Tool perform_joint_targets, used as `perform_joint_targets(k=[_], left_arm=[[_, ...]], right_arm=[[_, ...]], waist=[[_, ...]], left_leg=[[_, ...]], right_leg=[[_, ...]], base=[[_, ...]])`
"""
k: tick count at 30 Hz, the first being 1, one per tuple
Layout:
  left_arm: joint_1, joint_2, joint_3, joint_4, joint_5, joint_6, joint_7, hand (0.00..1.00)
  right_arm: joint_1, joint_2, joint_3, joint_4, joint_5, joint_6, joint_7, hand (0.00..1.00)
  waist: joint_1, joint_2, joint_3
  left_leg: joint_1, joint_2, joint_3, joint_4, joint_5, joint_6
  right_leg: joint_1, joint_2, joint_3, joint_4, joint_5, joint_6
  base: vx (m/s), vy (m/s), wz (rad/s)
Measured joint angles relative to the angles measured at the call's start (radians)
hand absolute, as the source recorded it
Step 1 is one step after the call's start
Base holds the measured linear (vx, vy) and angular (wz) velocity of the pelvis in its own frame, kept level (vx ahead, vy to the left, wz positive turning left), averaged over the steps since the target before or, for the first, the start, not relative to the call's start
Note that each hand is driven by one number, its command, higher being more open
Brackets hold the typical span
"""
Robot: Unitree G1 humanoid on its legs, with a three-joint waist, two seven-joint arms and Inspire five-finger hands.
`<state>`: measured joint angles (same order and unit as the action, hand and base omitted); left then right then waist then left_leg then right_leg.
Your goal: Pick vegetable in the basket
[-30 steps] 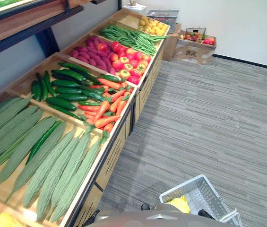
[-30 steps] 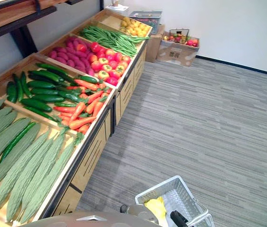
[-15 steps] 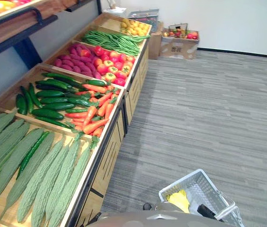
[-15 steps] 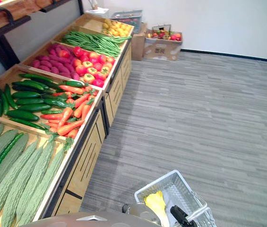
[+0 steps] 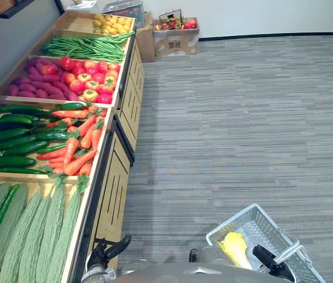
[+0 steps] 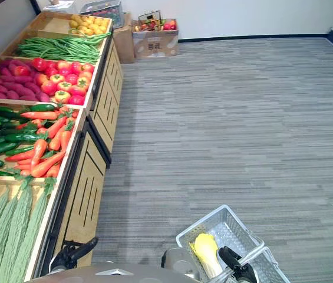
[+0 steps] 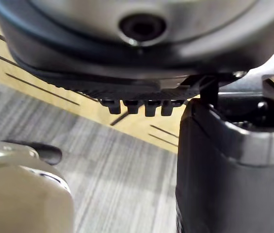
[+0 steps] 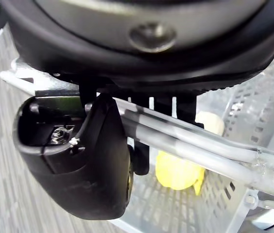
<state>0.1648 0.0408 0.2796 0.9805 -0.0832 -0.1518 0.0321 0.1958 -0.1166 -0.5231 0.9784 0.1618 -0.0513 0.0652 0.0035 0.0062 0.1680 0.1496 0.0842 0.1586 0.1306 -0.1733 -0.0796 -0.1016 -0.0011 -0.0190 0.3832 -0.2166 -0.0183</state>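
L robot hand (image 7: 127, 53) black, white thumb cover; R robot hand (image 8: 83, 165) black.

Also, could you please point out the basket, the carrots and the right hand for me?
basket (image 5: 231, 220): left eye view, on its far rim.
carrots (image 5: 88, 134): left eye view, on one carrot in the pile.
right hand (image 8: 78, 160): right wrist view, on its thumb, by the basket's handle.

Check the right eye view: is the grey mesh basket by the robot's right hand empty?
No, a yellow leafy vegetable lies inside the grey mesh basket.
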Motion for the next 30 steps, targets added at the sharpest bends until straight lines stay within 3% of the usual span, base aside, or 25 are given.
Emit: perform_joint_targets(k=[4, 5, 21, 27, 30], left_arm=[[-0.015, 0.004, -0.002, 0.003, -0.002, 0.001, 0.007, 1.0], [0.0, 0.028, -0.037, 0.033, -0.024, 0.002, 0.019, 1.0], [0.011, 0.018, -0.024, 0.035, -0.024, 0.008, 0.003, 1.0], [0.01, 0.026, -0.014, 0.046, -0.027, 0.027, -0.018, 1.0], [0.009, 0.026, -0.007, 0.046, -0.031, 0.027, -0.021, 1.0]], right_arm=[[0.026, 0.014, 0.008, 0.005, 0.004, 0.0, -0.001, 0.0], [0.023, 0.037, 0.059, -0.011, 0.008, -0.024, -0.005, 0.0], [0.0, 0.032, -0.029, 0.049, 0.012, -0.002, -0.013, 0.0], [-0.014, 0.033, -0.011, 0.069, 0.003, 0.002, -0.026, 0.0], [-0.017, 0.032, 0.007, 0.069, 0.003, 0.001, -0.027, 0.0]], waist=[[-0.002, -0.012, -0.018], [0.022, -0.036, -0.004], [0.018, -0.019, -0.018], [0.016, -0.03, -0.031], [0.019, -0.033, -0.033]], left_leg=[[0.01, -0.001, -0.006, -0.012, 0.012, -0.001], [0.051, -0.008, -0.055, -0.065, 0.051, 0.005], [0.05, -0.003, -0.054, -0.12, 0.046, 0.008], [0.084, -0.003, -0.039, -0.12, 0.04, 0.004], [0.084, -0.003, -0.027, -0.118, 0.039, 0.004]], right_leg=[[0.031, 0.001, 0.0, -0.05, 0.024, 0.01], [0.117, -0.013, -0.03, -0.158, 0.088, 0.021], [0.106, -0.013, -0.059, -0.198, 0.096, 0.028], [0.178, -0.011, -0.058, -0.279, 0.122, 0.064], [0.193, -0.009, -0.055, -0.309, 0.138, 0.063]], base=[[0.01, 0.025, 0.04], [-0.03, 0.026, 0.02], [0.02, 0.011, 0.02], [0.13, 0.045, -0.06], [0.04, 0.013, -0.07]])
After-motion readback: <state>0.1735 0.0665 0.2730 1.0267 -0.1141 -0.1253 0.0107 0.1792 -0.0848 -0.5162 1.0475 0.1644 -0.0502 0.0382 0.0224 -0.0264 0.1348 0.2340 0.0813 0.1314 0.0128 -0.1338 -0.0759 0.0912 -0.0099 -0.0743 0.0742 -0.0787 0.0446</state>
